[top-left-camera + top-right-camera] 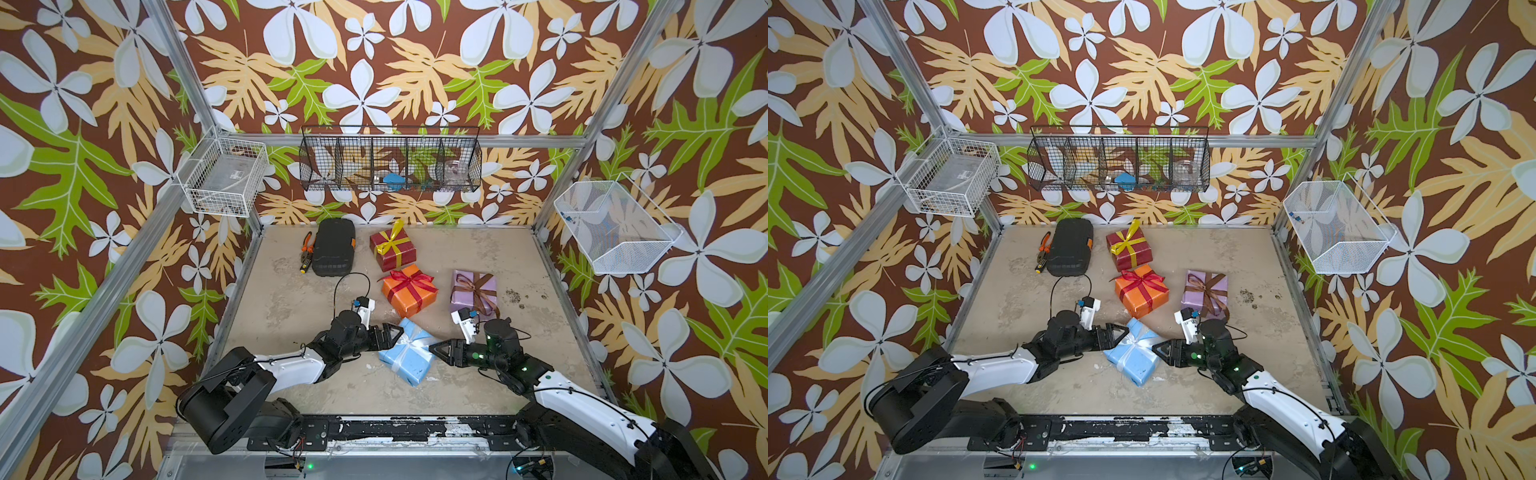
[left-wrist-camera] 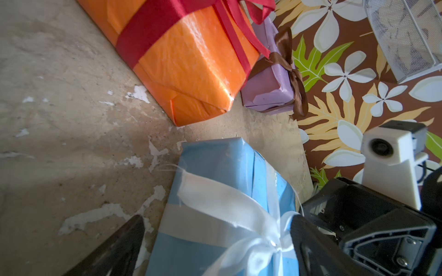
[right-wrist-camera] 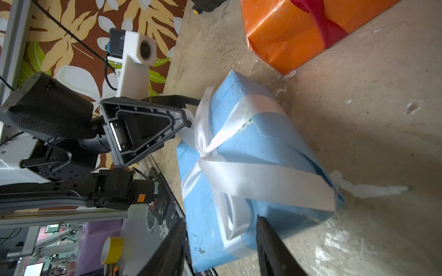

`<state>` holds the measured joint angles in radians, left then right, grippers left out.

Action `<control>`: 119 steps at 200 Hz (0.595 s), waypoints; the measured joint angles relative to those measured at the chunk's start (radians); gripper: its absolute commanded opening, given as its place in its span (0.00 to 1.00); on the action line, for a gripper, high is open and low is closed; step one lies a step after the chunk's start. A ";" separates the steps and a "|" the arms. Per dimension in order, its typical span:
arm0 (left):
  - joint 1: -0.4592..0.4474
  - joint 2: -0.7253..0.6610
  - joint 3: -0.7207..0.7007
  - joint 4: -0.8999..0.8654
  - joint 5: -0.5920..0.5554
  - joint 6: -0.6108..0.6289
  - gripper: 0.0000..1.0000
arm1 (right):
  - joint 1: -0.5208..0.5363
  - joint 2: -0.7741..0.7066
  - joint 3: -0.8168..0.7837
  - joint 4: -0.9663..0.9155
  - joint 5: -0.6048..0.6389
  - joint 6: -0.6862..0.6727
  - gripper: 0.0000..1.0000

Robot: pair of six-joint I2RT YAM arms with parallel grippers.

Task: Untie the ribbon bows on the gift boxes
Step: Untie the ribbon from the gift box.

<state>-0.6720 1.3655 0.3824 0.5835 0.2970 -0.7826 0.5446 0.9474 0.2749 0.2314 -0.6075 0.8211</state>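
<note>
Flanking the light blue gift box (image 1: 411, 361) (image 1: 1136, 361), which is lying askew near the front middle of the bench (image 1: 291, 299), clear of the other three boxes. Still wearing its white ribbon bow (image 1: 409, 340) (image 1: 1133, 341), knotted on the top face with bands crossing the wrapping. Reaching in from the box's left with the left gripper (image 1: 401, 330) (image 1: 1125, 328), fingers (image 2: 134, 229) standing wide to either side of the box's end in the left wrist view and closing on nothing. Reaching in from the opposite side with the right gripper (image 1: 432, 347) (image 1: 1154, 347), fingers (image 3: 270, 239) standing partway apart in the right wrist view, with a loose white loop and the box's edge lying between them; not possible to tell whether either finger is touching the paper. Sitting just behind the blue box, the orange gift box (image 1: 415, 297) with its red ribbon bow (image 1: 409, 278) tied. Sitting behind that, close to the back wall, the dark red gift box (image 1: 384, 253) under a yellow ribbon bow (image 1: 390, 239). Sitting to the right of the orange one, the lilac gift box (image 1: 465, 297) under a brown ribbon bow (image 1: 476, 286). Lying at the back left, a black tool case (image 1: 333, 247), with pliers (image 1: 306, 241) and a screwdriver (image 1: 305, 264) just beside it.
</note>
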 measured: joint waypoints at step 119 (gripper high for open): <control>-0.019 -0.037 -0.089 0.064 0.022 -0.031 0.96 | 0.001 0.257 0.076 0.249 0.101 0.016 0.51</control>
<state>-0.6910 1.3285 0.2939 0.6476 0.3187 -0.8131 0.5453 1.2049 0.3504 0.4808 -0.5060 0.8368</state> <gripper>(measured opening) 0.964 0.508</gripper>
